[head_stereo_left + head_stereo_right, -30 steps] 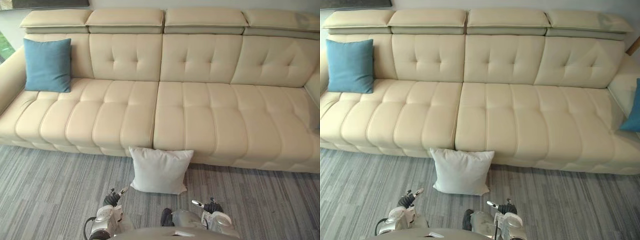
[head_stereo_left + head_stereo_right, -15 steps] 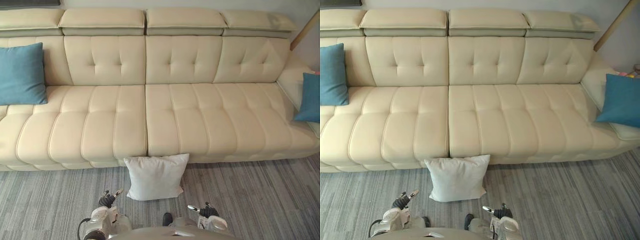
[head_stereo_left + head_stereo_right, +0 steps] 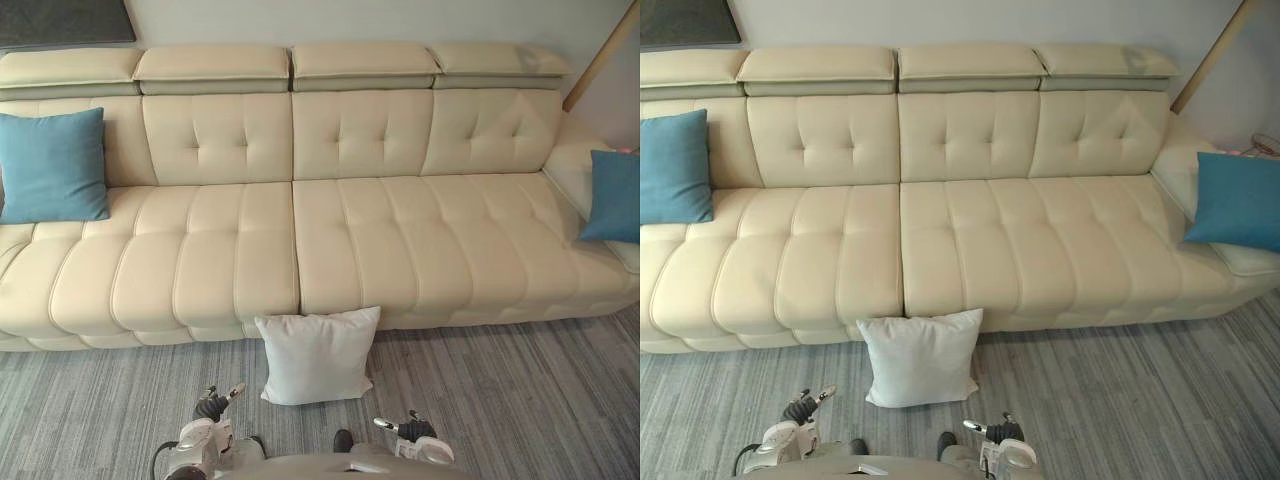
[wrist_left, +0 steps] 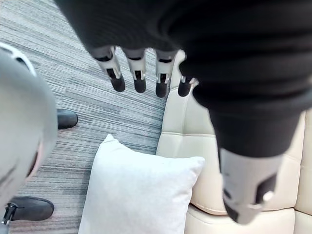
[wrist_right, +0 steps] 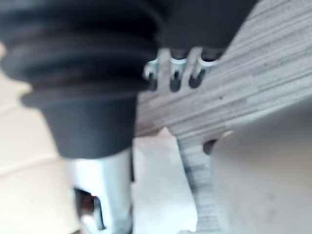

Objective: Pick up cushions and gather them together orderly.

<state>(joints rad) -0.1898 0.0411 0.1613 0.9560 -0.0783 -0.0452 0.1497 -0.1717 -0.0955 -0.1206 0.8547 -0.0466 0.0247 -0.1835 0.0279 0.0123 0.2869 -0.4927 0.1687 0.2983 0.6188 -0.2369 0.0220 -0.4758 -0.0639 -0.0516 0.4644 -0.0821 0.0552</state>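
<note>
Left eye view puts the white cushion (image 3: 318,355) on the grey carpet (image 3: 520,390), upright and leaning against the front of the cream sofa (image 3: 240,260) by the seam between its two seats, straight ahead of the robot. The left hand (image 3: 212,405) hangs low with fingers (image 4: 139,78) straight, slightly apart and empty; the right hand (image 3: 405,429) looks likewise relaxed, holding nothing. Two blue cushions sit well apart: one at the sofa's left end (image 3: 52,165), one at its right (image 3: 612,196).

The step in hand seems to be the reach for the white cushion. It is best taken from both sides at once, pressing evenly so the soft filling does not fold and slip, then lifted clear of the seat's front lip. The carpet lies open on either side and the seats between the blue cushions are bare, leaving ample room to set it down.
</note>
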